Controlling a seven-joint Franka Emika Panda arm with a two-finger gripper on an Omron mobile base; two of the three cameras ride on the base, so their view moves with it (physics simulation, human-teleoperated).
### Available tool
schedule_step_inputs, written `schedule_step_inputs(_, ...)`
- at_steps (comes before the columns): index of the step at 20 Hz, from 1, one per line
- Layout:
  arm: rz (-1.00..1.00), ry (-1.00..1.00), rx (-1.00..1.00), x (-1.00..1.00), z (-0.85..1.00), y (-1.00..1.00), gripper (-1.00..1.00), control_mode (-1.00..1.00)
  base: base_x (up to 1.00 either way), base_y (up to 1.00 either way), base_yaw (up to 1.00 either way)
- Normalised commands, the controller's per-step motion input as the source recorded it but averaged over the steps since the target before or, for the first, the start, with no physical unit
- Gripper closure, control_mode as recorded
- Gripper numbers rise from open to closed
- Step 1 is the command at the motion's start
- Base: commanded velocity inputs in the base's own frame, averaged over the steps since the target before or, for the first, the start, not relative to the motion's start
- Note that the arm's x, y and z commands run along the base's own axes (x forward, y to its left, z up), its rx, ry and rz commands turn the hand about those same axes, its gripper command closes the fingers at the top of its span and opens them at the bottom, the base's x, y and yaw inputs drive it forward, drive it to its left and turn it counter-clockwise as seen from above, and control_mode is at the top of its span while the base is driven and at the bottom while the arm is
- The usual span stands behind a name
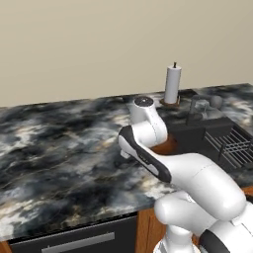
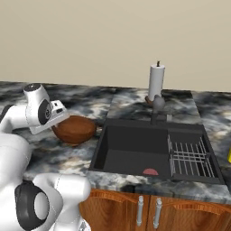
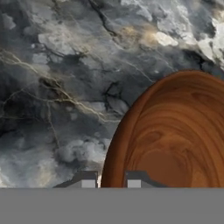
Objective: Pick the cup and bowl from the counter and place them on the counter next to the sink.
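The bowl [image 2: 74, 129] hung tilted from the tool above the dark marble table [image 2: 54, 155] just left of the sink [image 2: 135, 151], its rim lifted on the arm's side. In the hand view the tool [image 3: 111, 183] had its two fingertips [image 3: 87, 182] straddling the bowl's rim, one outside the wall and one over the glossy inside, set close together with only the thin wall between them. The tool looked clamped on the bowl's rim.

The bowl looked like a rigid wooden thing, probably light for its width, and not likely to break if set down gently. Its inside was smooth and shiny, so a pinch on the wall could slip, and a wide bowl held by one edge would tend to swing and hang down from the grip. The rim was the only sensible place to take hold, since the body was far too wide for the fingers. A deep bite over the rim, with the wall square between the pads, would hold best.

The bowl already hung above the table beside the sink, so the place seemed about right for letting it down flat. A paper towel roll [image 2: 156, 79] stood behind the faucet [image 2: 158, 106], well clear.
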Motion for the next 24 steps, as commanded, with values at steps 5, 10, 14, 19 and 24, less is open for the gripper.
schedule_step_inputs(5,-0.03,-0.26,-0.03,0.00,-0.20,0.00,1.00,-1.00,0.00,0.00,0.00)
schedule_step_inputs(10,-0.07,-0.08,-0.04,-0.01,-0.03,0.00,1.00,-1.00,0.00,0.00,0.00)
schedule_step_inputs(14,-0.09,0.04,-0.04,-0.07,0.00,0.00,1.00,-1.00,0.00,0.00,0.00)
schedule_step_inputs(19,-0.05,0.12,-0.02,-0.05,0.00,0.00,1.00,-1.00,0.00,0.00,0.00)
schedule_step_inputs(24,-0.01,0.11,0.00,0.00,0.00,0.11,1.00,-1.00,0.00,0.00,0.00)
